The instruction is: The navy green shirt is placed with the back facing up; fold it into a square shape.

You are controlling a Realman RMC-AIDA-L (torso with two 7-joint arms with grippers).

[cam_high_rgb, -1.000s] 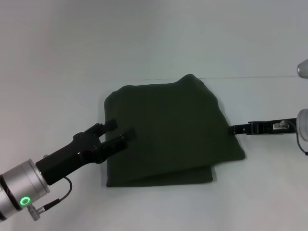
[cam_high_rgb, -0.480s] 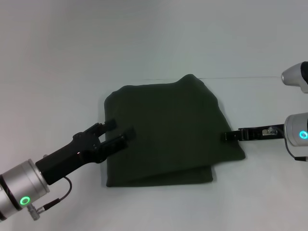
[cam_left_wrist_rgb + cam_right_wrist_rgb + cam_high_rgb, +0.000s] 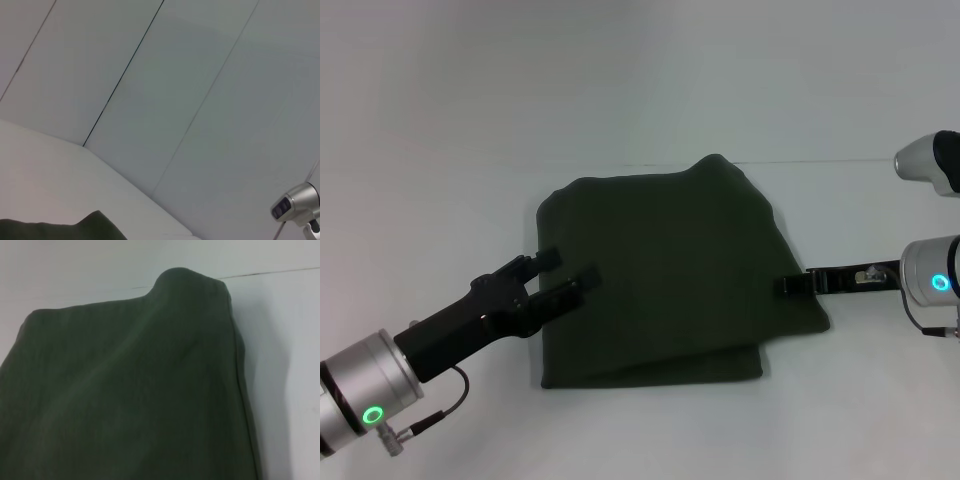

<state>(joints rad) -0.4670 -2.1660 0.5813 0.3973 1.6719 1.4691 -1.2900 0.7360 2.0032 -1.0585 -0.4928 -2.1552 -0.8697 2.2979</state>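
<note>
Plain white table surface, matte, evenly lit, soft shadows only. Behind it a pale grey-white wall, meeting the table along a thin dark seam. Wall built of wide panels, split by thin dark slanting joints.

My left arm ends in a brushed silver cylinder with a glowing green ring light and a thin black cable looping beneath it. Its left claw is matte black (two blunt fingers). The right claw is slim, black, behind another silver, blue-lit cuff.
</note>
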